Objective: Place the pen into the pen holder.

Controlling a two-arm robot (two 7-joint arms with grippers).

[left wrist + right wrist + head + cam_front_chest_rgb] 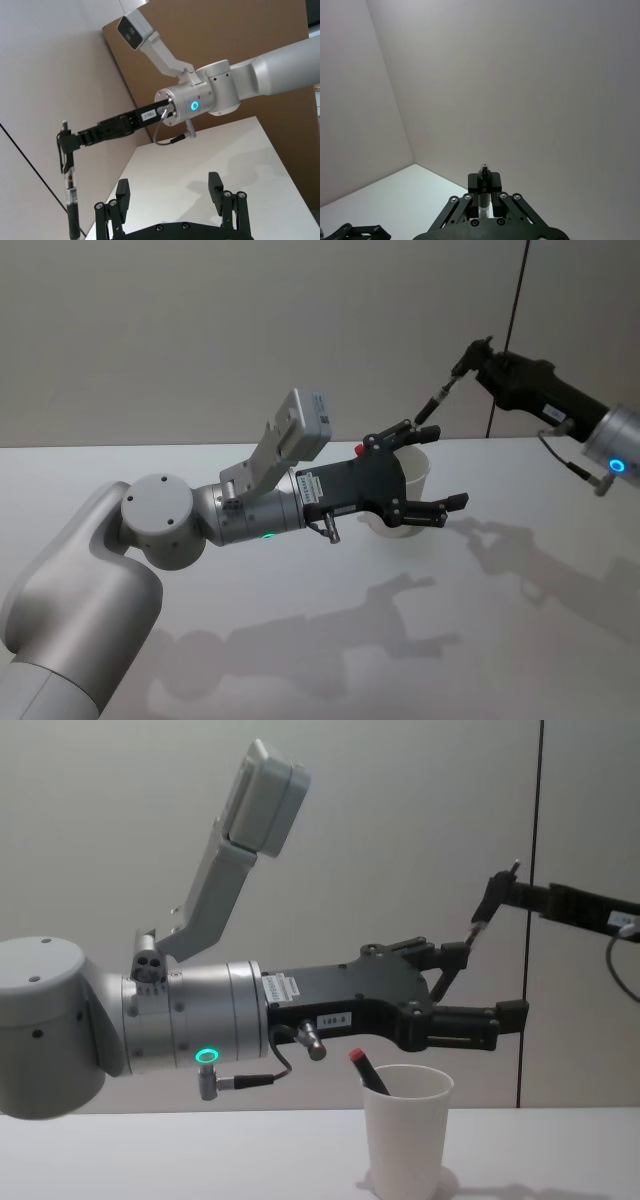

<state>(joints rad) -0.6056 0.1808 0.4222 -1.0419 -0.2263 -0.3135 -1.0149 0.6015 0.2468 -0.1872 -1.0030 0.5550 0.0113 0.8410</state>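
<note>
1. The left gripper [432, 470] is seen in the head view reaching from the left across the white table [300, 640], raised above the surface, with its fingers spread wide apart and nothing held between them.
2. In the chest view the left gripper [485, 985] hangs just above and slightly in front of the rim of the pen holder [405, 1130], without touching it; one finger [470, 1025] is extended to the right above the cup and the other is angled higher up.
3. The pen holder [408, 485] is stood upright on the table near the middle of the head view, partly hidden behind the left gripper's black body.
4. The pen holder is shown as a plain white tapered cup, wider at the rim than at the base. A dark stick with a red tip [366, 1070] is seen leaning inside it, poking out over the rim on the left.
5. The pen [440, 395] is found to the right, held up in the air by the right gripper [478, 352], well above the table and up and to the right of the pen holder.
6. The right gripper [65, 141] is seen clamped on the top end of the pen [71, 195], which hangs down from it: a slim body, clear in the upper part and black lower down.
7. In the right wrist view the pen [483, 187] is pinched between the closed fingers of the right gripper [484, 184].
</note>
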